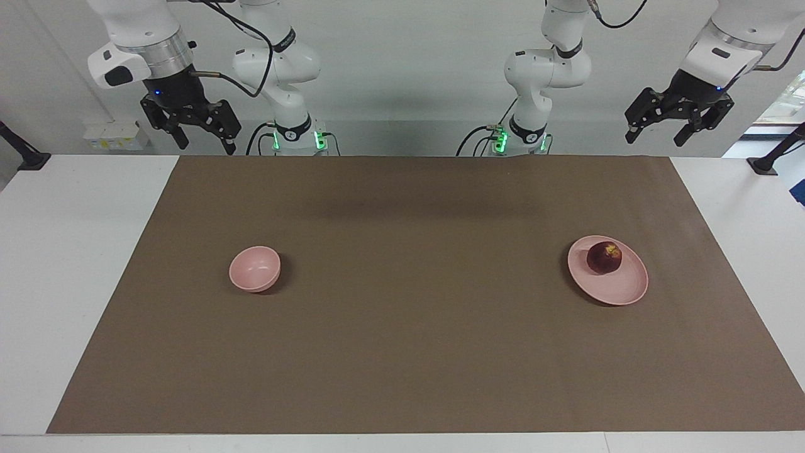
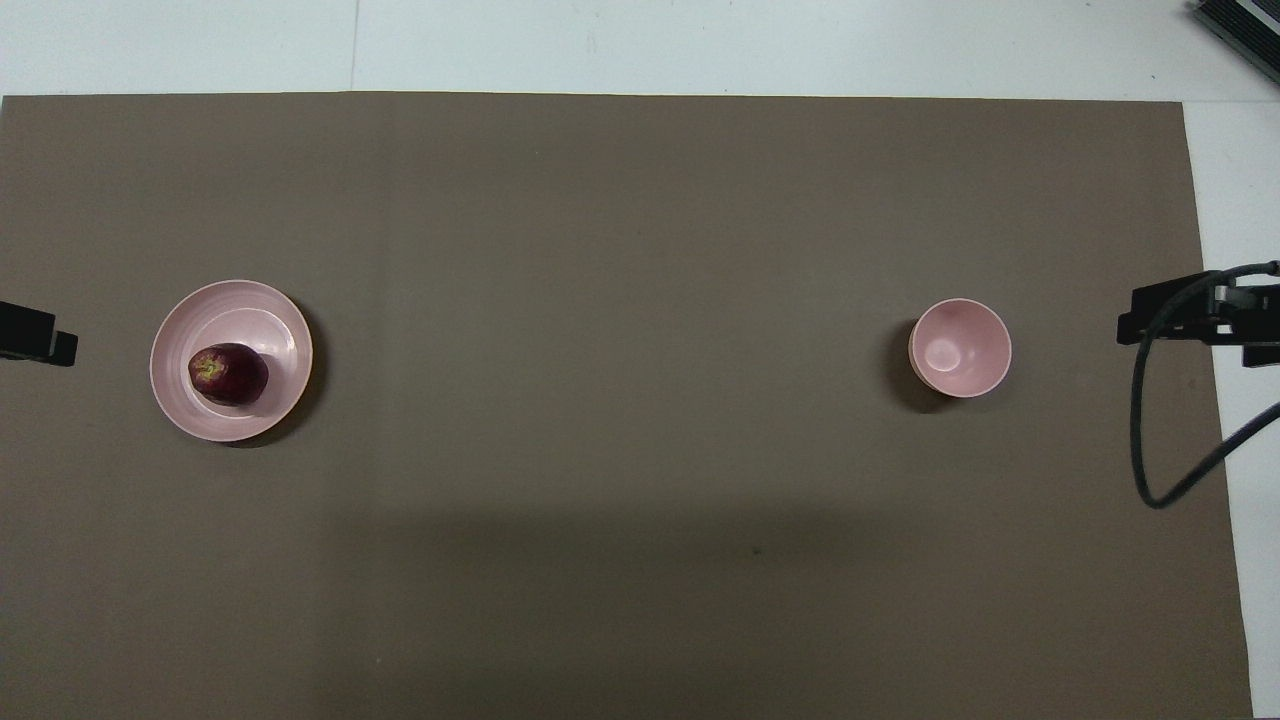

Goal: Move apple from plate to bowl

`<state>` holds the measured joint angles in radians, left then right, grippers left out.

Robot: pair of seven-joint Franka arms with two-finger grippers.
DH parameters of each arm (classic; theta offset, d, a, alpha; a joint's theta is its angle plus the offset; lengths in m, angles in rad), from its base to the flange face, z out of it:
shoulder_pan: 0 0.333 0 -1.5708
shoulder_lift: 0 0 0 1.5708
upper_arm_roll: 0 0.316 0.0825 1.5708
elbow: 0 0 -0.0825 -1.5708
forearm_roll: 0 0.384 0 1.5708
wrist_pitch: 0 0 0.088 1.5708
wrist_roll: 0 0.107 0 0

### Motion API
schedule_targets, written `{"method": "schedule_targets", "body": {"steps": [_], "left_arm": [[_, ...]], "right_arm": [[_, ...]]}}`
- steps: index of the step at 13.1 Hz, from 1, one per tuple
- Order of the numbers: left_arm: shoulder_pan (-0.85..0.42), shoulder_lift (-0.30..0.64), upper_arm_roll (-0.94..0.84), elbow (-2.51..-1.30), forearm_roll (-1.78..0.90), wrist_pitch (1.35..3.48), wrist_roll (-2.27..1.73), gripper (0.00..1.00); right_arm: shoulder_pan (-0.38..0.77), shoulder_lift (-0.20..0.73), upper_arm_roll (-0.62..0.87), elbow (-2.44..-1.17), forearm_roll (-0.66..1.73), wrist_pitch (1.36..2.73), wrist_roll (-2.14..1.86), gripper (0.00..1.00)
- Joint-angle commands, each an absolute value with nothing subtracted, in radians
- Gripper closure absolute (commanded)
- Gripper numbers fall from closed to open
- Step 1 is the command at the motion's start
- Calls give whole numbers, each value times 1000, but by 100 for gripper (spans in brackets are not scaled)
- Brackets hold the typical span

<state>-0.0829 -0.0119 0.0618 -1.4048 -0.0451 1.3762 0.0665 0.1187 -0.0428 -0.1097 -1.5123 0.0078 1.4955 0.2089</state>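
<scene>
The dark-red apple (image 1: 604,257) (image 2: 228,373) lies on the flat pale-pink plate (image 1: 622,288) (image 2: 250,310) toward the left arm's end of the brown mat. The small deep pink bowl (image 1: 255,268) (image 2: 960,347) stands empty toward the right arm's end. My left gripper (image 1: 655,139) hangs open and empty, high up at the left end of the table, well apart from the plate. My right gripper (image 1: 206,146) hangs open and empty, high up at the right end, well apart from the bowl. Both arms wait.
A brown mat (image 1: 402,327) covers most of the white table (image 1: 75,251). A black cable (image 2: 1150,440) hangs from the right arm at the mat's edge. Black clamp mounts (image 1: 770,160) stand at the table's ends.
</scene>
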Motion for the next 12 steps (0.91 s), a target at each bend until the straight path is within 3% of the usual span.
{"method": "schedule_targets", "body": {"steps": [1,12], "left_arm": [[-78,-28,61,-1423,-44,1376,61,0],[-94,-28,55,-1422,-48,1388,52,0]], "right_arm": [[107,-46,-101,-1511,0,1486,210,0],[106,-46,-101,-1511,0,1486,210,0]]}}
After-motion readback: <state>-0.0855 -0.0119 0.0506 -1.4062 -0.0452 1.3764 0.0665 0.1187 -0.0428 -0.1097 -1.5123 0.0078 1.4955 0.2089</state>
